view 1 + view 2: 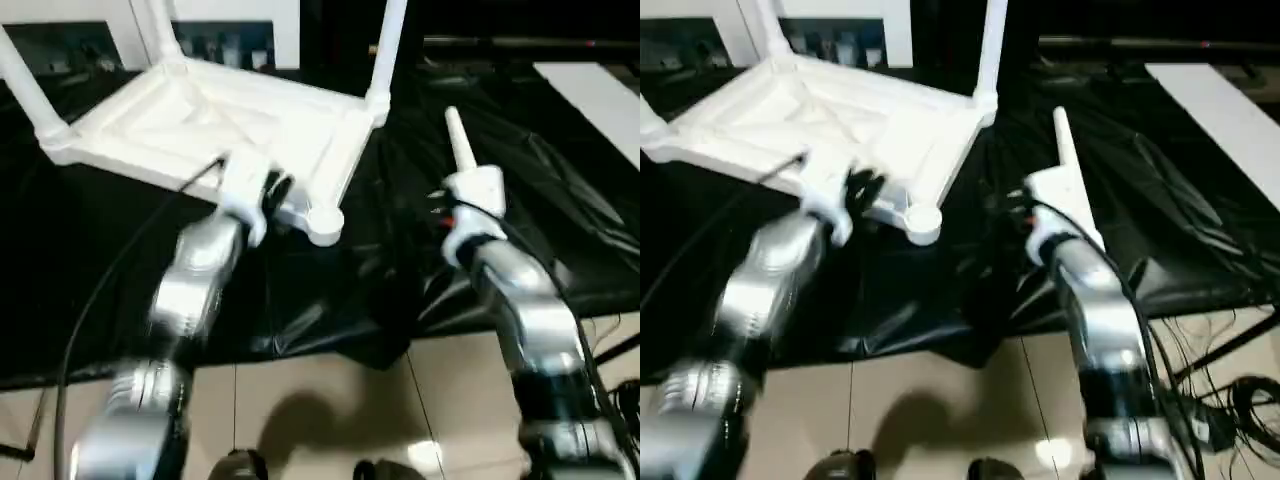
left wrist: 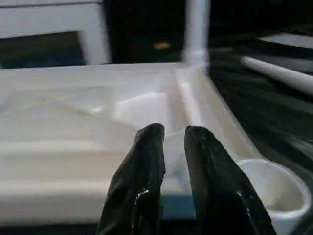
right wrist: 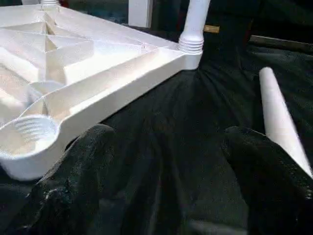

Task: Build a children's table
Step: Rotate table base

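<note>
Two silver forearms nearest the camera. Left gripper [image 1: 275, 190] sits at the near rim of the tabletop [image 1: 180, 120], its jaws nearly together with a thin gap, clamped on nothing that shows. Right gripper [image 3: 166, 142] hovers over the black sheet [image 1: 400, 290] on the desk, jaws wide apart and empty.

Tabletop lies upside down, ribbed underside up, on the left part of the desk. Three legs stand upright in the far and left sockets, e.g. far right leg [image 1: 388, 50]. Near corner socket [image 1: 325, 218] is empty, threads visible. Fourth leg [image 3: 281, 120] lies loose on the sheet, just beside the right gripper, long axis running away from the robot.

Step, by my read: take hold of the tabletop. Next move calls for the left jaws to close on the near rim, then lift the tabletop.
</note>
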Motion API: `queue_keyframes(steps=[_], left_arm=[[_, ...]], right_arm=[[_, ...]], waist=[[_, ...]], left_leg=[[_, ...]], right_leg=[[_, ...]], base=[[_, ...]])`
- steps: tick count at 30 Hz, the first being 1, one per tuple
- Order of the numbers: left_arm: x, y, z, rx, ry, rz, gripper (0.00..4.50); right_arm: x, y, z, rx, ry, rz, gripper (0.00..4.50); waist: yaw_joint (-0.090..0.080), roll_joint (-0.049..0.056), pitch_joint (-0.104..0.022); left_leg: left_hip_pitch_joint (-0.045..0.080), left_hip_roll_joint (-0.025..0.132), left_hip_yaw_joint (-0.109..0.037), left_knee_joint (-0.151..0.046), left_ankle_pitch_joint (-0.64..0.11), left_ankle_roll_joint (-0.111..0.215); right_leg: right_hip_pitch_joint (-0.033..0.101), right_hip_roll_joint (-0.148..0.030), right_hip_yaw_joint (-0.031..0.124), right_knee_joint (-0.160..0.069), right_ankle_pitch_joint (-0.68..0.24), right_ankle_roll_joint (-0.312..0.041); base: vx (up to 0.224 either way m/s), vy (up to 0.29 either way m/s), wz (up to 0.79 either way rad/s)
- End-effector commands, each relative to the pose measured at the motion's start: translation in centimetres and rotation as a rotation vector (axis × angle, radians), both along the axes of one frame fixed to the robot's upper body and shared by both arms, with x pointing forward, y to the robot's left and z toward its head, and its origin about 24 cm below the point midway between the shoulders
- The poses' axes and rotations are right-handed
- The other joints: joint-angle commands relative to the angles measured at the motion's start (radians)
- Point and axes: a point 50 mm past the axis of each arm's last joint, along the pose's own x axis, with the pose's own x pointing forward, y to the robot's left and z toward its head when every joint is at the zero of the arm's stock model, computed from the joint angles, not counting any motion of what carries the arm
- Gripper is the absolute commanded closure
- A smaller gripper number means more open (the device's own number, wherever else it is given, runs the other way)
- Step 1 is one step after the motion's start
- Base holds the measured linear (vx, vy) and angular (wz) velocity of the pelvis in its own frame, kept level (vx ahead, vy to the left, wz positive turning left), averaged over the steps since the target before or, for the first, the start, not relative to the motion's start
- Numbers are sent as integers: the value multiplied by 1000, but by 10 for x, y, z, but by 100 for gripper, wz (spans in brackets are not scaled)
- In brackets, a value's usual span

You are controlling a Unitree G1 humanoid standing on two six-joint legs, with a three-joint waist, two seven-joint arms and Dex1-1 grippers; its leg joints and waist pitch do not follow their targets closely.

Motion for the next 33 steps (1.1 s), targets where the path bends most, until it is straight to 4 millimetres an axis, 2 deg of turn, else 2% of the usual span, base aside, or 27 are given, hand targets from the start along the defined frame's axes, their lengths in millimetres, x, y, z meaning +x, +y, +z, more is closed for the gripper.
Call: queue_keyframes(steps=[1,3,4,5,6,8,9,10,12,13,15,16,18,19,21,22,23,24,25,26,27,28,29,30,31,32,33], left_arm=[[-8,5,11,-8,-54,79,350],[-17,7,10,1,-65,121,350],[-19,5,8,-5,-56,122,350],[-20,4,7,-10,-49,120,350],[-22,3,5,-15,-41,132,350],[-25,1,4,-34,-27,148,350],[-28,-2,4,-50,-12,150,350],[-28,-2,4,-50,-12,150,350],[-31,-6,4,-60,-6,143,350],[-32,-7,4,-67,-2,140,350],[-33,-10,4,-77,9,138,350],[-34,-11,4,-75,12,137,350],[-35,-12,4,-68,17,134,350],[-36,-13,4,-68,17,134,350],[-36,-14,5,-70,22,131,350],[-37,-14,5,-68,24,130,350],[-37,-14,5,-65,26,128,350],[-37,-14,5,-63,28,127,350],[-38,-15,5,-63,28,124,350],[-38,-15,5,-62,29,123,350],[-38,-15,5,-61,30,123,350],[-38,-15,6,-62,31,121,350],[-38,-15,6,-61,32,120,350],[-38,-15,6,-61,32,119,350],[-38,-15,6,-62,33,119,350],[-39,-15,6,-61,33,118,350],[-39,-15,6,-61,33,118,350]], right_arm=[[-3,6,2,33,-4,0,62],[-4,8,-6,72,36,-18,62],[-4,9,-8,72,44,-22,62],[-4,10,-9,70,47,-23,62],[-4,12,-9,69,47,-18,62],[-4,14,-9,76,48,-19,62],[-5,16,-8,72,50,-14,62],[-5,16,-8,72,50,-14,62],[-7,18,-8,65,46,1,62],[-7,18,-8,64,45,0,62],[-9,18,-9,57,45,3,62],[-9,18,-10,57,47,1,62],[-10,18,-10,15,36,17,62],[-10,18,-10,10,34,18,62],[-11,18,-9,8,29,22,62],[-11,18,-9,8,29,20,62],[-11,18,-8,10,28,18,62],[-11,18,-8,9,27,17,62],[-10,18,-8,9,27,17,62],[-10,18,-8,8,28,16,62],[-10,18,-8,7,28,16,62],[-10,18,-8,4,27,16,62],[-10,18,-8,1,26,15,62],[-10,18,-8,-3,26,15,62],[-10,18,-8,-4,25,16,62],[-10,18,-8,-5,24,16,62],[-10,18,-8,7,27,11,62]], waist=[[-2,7,-84],[-8,2,-74],[-10,17,-79],[-10,4,-70],[-3,4,-69],[-11,3,-72],[-8,-8,-68],[-9,3,-81],[-32,-4,-78],[-34,-6,-79],[-44,-10,-68],[-44,-10,-68],[-52,-8,-62],[-51,-7,-62],[-51,-4,-74],[-40,-20,-71],[-32,0,-86],[-40,3,-90],[-39,17,-93],[-40,24,-93],[-44,32,-92],[-42,35,-87],[-46,41,-91],[-53,48,-95],[-59,48,-93],[-75,49,-98],[-100,53,-103]], left_leg=[[38,35,-16,-61,-201,33],[40,37,-19,-71,-284,-7],[93,41,20,-31,-313,-69],[110,20,28,-16,-399,-132],[123,18,32,-13,-439,-156],[116,10,28,-9,-446,-147],[33,11,-18,-66,-414,-88],[48,18,-28,-68,-429,-85],[52,21,-36,-76,-468,-69],[57,18,-35,-75,-483,-65],[94,4,-25,-69,-559,-21],[94,4,-25,-69,-559,-21],[97,2,-27,-68,-531,-1],[102,2,-27,-70,-529,0],[109,4,-25,-78,-488,15],[33,-14,-44,-85,-433,72],[17,-24,-53,-72,-346,139],[2,-29,-69,-56,-265,204],[7,-29,-76,-53,-196,251],[14,-29,-83,-52,-168,274],[18,-34,-95,-50,-115,315],[29,-34,-100,-52,-107,329],[56,-36,-120,-50,-57,373],[92,-33,-154,-49,14,452],[116,-31,-178,-47,42,502],[179,-13,-249,-43,81,601],[275,72,-284,-28,138,617]], right_leg=[[46,-65,40,-69,-105,-218],[38,-65,41,-84,-257,-174],[-16,-26,75,-121,-326,-123],[-38,12,68,-125,-399,-75],[-60,41,73,-128,-420,-23],[-56,56,77,-124,-419,18],[19,-9,67,-94,-403,-8],[20,-25,65,-86,-411,-11],[36,-36,58,-96,-427,-38],[41,-35,56,-100,-450,-40],[37,-26,41,-129,-615,-48],[37,-26,41,-129,-615,-48],[58,-37,29,-142,-684,-55],[60,-37,28,-144,-682,-59],[76,-34,31,-133,-573,-110],[127,-60,10,-129,-558,-104],[149,-96,-11,-143,-614,-67],[164,-109,-32,-150,-581,-98],[171,-105,-61,-156,-497,-142],[173,-94,-77,-154,-445,-161],[184,-75,-101,-147,-366,-185],[182,-68,-112,-145,-349,-189],[182,-46,-125,-127,-277,-201],[170,-18,-132,-99,-217,-194],[151,-3,-131,-80,-206,-186],[92,12,-118,-21,-218,-143],[-14,-11,-54,47,-257,-69]], base=[[0,0,0],[0,0,0],[-92,1,-10],[-92,1,-10],[-93,0,-34],[-33,2,-53],[40,67,-51],[50,85,-28],[25,42,-14],[0,0,0],[0,0,0],[0,0,0],[0,0,0],[59,-2,-8],[63,0,-6],[54,6,14],[54,6,14],[66,16,45],[103,13,63],[103,13,63],[128,3,66],[176,-3,71],[176,-3,71],[195,-12,74],[170,-15,70],[170,-15,70],[157,-28,66]])
